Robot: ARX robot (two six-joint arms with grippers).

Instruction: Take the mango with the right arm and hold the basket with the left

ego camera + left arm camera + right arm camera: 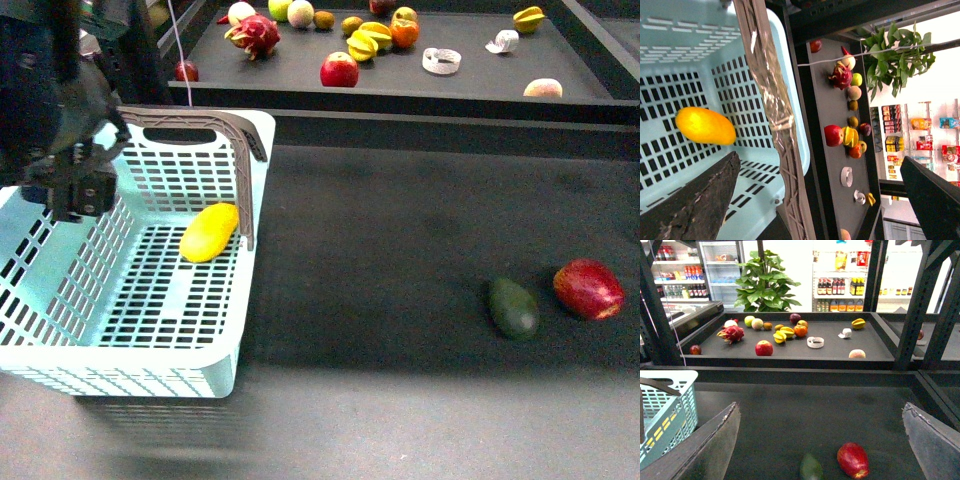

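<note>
The yellow mango (209,231) lies on the slotted floor of the turquoise basket (150,368), near its right wall and below the grey-brown handle (238,150). It also shows in the left wrist view (705,126). My left gripper (82,190) is open, hovering over the basket's left part; in its wrist view (822,200) the handle (772,100) runs between the jaws. My right gripper (822,440) is open and empty above the dark table, out of the front view. The basket's corner (670,410) shows at its side.
A dark green fruit (513,307) and a red oval fruit (589,288) lie on the dark table at the right; both show in the right wrist view. A raised shelf (300,80) at the back holds several fruits.
</note>
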